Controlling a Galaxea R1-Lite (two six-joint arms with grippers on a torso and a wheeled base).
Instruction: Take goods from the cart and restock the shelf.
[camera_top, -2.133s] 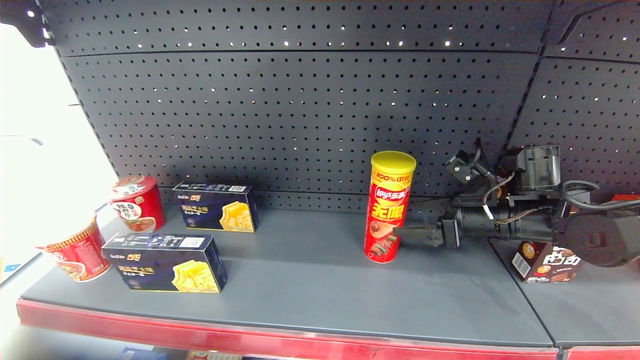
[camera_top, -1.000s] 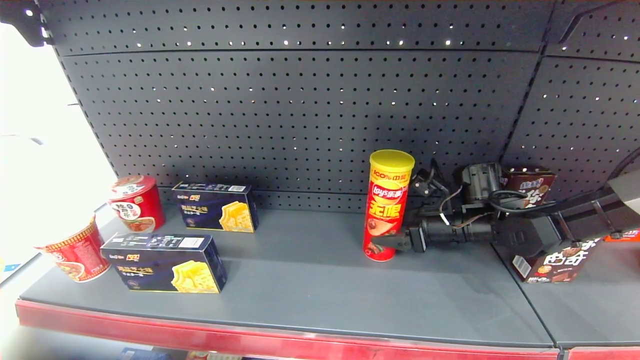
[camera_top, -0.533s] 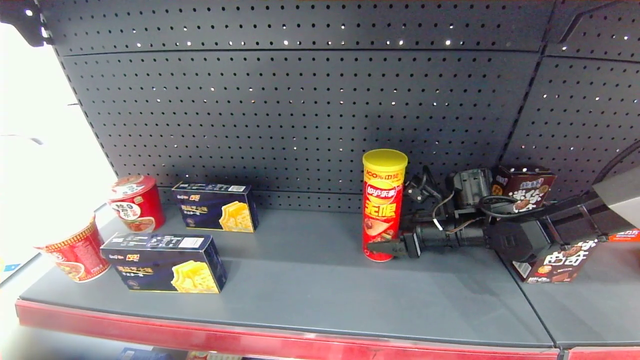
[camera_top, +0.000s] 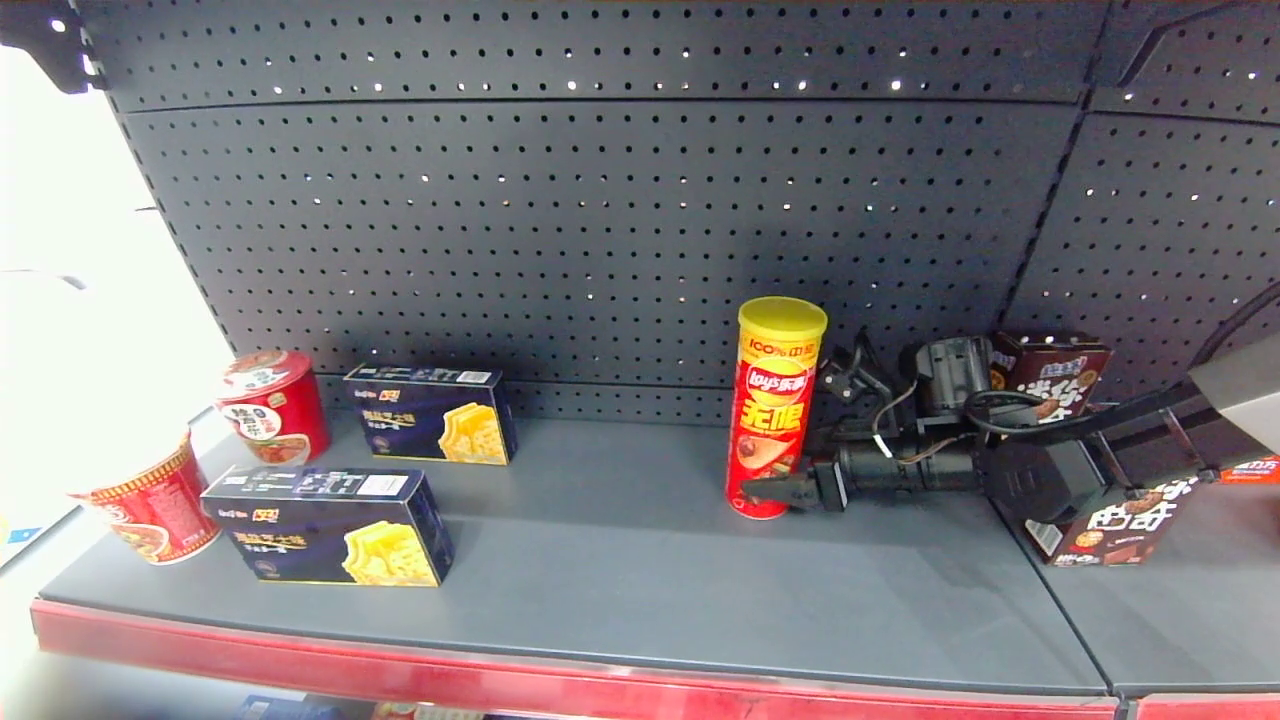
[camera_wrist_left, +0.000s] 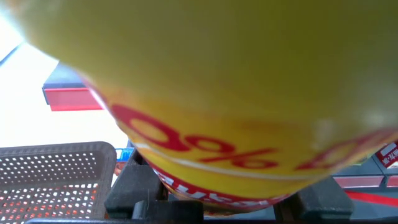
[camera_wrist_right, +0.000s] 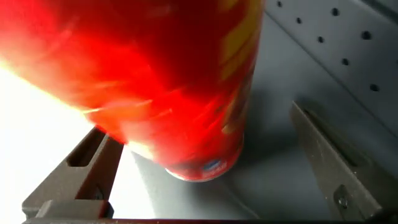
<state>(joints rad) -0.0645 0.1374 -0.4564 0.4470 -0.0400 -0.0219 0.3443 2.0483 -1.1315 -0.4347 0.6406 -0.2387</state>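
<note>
Closest in, down by the grey basket (camera_wrist_left: 50, 174), the left gripper (camera_wrist_left: 211, 202) is pinching a second chip can (camera_wrist_left: 211, 93) with a yellow top. Up on the shelf (camera_top: 600, 570), just past its red front edge (camera_top: 500, 682), there is a blue box (camera_top: 330, 525) with a red noodle cup (camera_top: 150, 505) beside it. A bit farther back are another blue box (camera_top: 435, 413) and another noodle cup (camera_top: 275, 405). Near the middle of the shelf the chip can (camera_top: 780, 405) stands straight up, tall and thin, with its bottom flat on the shelf. The right gripper (camera_top: 775, 492) comes in from the right and sits low, at the bottom of that can. Its fingers (camera_wrist_right: 326, 155) are spread wide, one on each side of the can. They are not squeezing it, and there is a clear gap on one side. The can is to the left of this arm, and the right arm is the closer one. I think the gripper should slide straight back to the right, because a bump down low could tip such a tall can. Behind the arm are two brown boxes (camera_top: 1050, 375), and at the very back is the dark wall with holes (camera_top: 600, 230).
</note>
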